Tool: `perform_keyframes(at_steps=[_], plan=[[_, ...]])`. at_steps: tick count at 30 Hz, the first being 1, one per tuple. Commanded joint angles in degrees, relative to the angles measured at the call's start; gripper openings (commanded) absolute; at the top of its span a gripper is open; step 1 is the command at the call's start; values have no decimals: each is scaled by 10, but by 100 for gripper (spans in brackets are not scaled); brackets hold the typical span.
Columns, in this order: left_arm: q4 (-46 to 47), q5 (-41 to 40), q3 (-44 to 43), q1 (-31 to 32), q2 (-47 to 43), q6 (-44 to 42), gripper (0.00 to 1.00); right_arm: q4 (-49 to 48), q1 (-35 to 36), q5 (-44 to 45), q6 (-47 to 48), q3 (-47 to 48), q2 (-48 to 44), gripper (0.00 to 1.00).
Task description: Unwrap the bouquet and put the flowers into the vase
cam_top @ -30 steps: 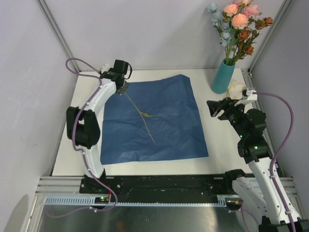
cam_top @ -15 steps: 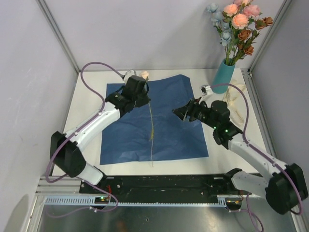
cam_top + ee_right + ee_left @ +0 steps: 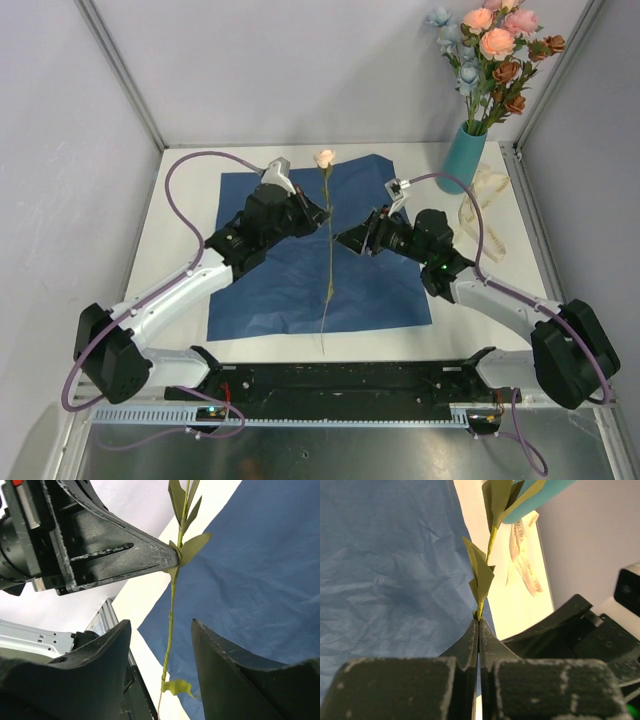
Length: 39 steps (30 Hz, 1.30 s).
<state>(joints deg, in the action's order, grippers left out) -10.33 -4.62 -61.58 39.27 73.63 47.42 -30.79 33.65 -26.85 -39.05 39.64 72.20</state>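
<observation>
Both arms have swung in over the blue paper point(image 3: 370, 270) since a moment ago. The left gripper point(image 3: 320, 214) has lifted the rose point(image 3: 329, 270) so its stem now stands across the sheet's middle, and the right gripper point(image 3: 347, 240) has come up just beside it from the vase side.

From above, I can see the rose whole. Its pale pink bloom sits over the paper's far edge and its stem tip reaches past the near edge. The vase point(image 3: 462, 158) stands off the paper's far right corner on the white table point(image 3: 180, 200), already holding the other flowers point(image 3: 495, 50). The cream ribbon point(image 3: 485, 200) lies loose to the right of the sheet. That view does not show how either pair of jaws stands.

The left wrist camera does: the left gripper point(image 3: 479, 626) is pinched tight on the stem point(image 3: 485, 575) just below a leaf, with creased paper point(image 3: 385, 565) beneath. The ribbon point(image 3: 522, 555) and a slice of teal vase point(image 3: 540, 495) lie beyond the sheet's edge, and the bloom is cut off at the top.

The right wrist camera shows the right gripper point(image 3: 161, 630) with jaws partly apart. The stem point(image 3: 172, 600) runs between them with a gap on each side, over the paper's point(image 3: 260, 570) edge. Its bloom and lower end are out of frame there.
</observation>
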Motion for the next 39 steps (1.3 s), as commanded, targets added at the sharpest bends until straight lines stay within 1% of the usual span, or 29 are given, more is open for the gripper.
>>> perform_keyframes(at_steps=[1,6,9,12,14,15,17,18,20,21,23,24,25,27,32,34,37,39], plan=[[96,38,29,5,-32,-11,0,-45,19,-1,3,2,20,56],[100,42,31,7,-37,-20,0,-37,32,20,16,2,23,51],[119,42,35,8,-43,-24,0,-31,36,25,21,2,24,49],[129,59,39,8,-46,-28,0,-21,45,38,27,2,23,46],[132,62,42,9,-49,-28,0,-15,53,49,36,1,18,35],[135,65,44,9,-51,-29,0,-12,56,60,41,2,12,23],[138,68,47,9,-55,-35,2,0,62,81,51,2,-1,8],[139,68,48,9,-58,-39,6,3,63,90,56,2,-8,4],[139,69,49,9,-64,-49,28,7,64,107,66,2,-23,1],[137,71,50,9,-70,-57,46,11,64,119,72,2,-34,0],[128,77,49,9,-82,-71,78,15,63,144,98,2,-59,0],[122,81,50,9,-88,-78,89,14,61,153,116,2,-75,0],[115,85,49,8,-97,-90,94,12,56,162,129,2,-88,0],[72,85,45,8,-114,-112,98,17,38,175,166,10,-113,0],[3,69,69,7,-198,-186,100,60,-55,204,246,60,-157,0],[-23,55,85,7,-244,-225,100,49,-101,221,262,74,-166,0],[-67,6,107,7,-315,-287,100,11,-164,242,275,98,-163,0],[-96,-25,118,7,-357,-319,100,-11,-198,272,283,118,-151,0]])
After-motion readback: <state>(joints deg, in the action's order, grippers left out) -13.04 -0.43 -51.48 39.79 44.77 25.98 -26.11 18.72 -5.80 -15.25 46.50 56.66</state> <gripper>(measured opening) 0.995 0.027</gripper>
